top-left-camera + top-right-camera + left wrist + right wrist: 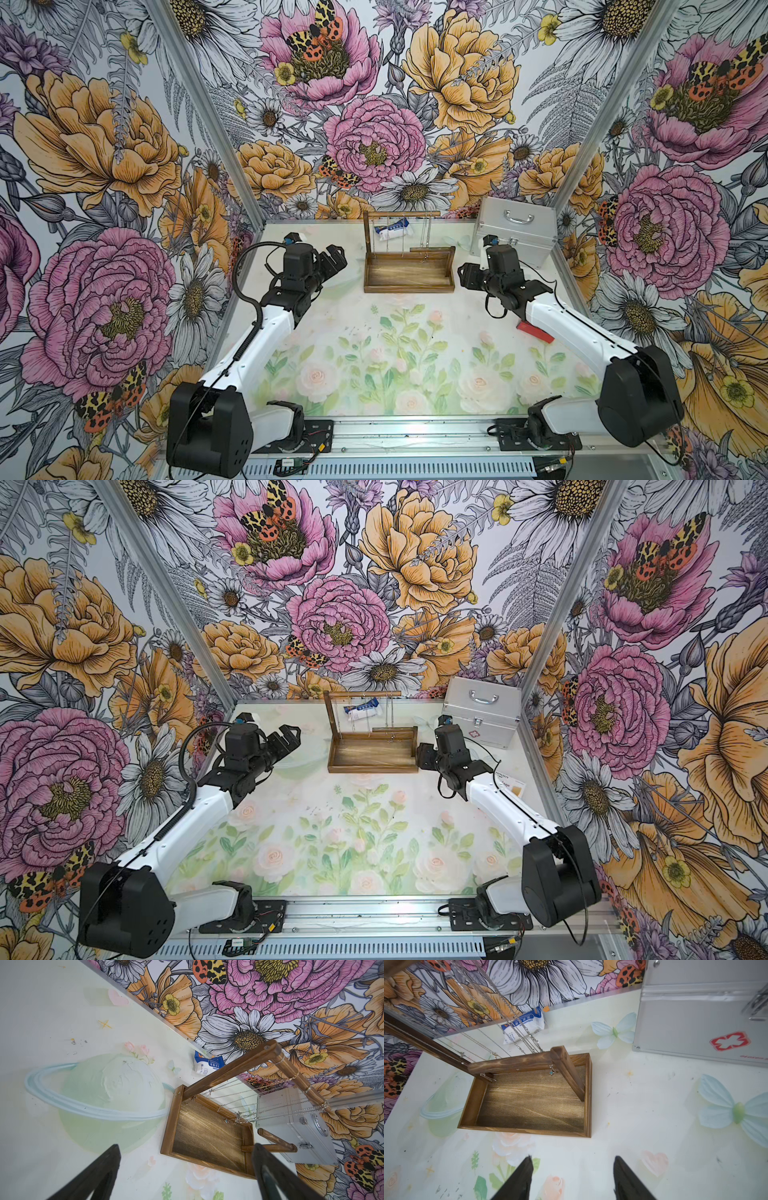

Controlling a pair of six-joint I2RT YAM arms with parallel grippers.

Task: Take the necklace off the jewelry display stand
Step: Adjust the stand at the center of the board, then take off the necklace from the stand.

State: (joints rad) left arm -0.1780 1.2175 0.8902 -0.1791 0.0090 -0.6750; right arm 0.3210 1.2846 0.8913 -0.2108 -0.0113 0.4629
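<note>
Two arms [266,332]: both reach in from the near rail, over the table [374,332].
red item [535,331]: lies flat on the table, partly under the right forearm; cannot tell what it is.
left gripper [335,257]: fingers spread wide with nothing between them; held off to the left of the jewelry display stand [409,288], well apart from it.
right gripper [467,277]: fingers parted and empty in the wrist view; near the right end of the tray, not touching it.
jewelry display stand: stands upright at the centre-back of the table, tray base flat, thin post at its left end.
necklaces [424,235]: several thin silver chains, all hanging from the top rod [401,214]; pendants dangle low over the back edge of the tray.
packet [395,232]: white and blue, lying just behind the stand.
silver case [515,235]: back right corner, closed, handle on top.
</note>
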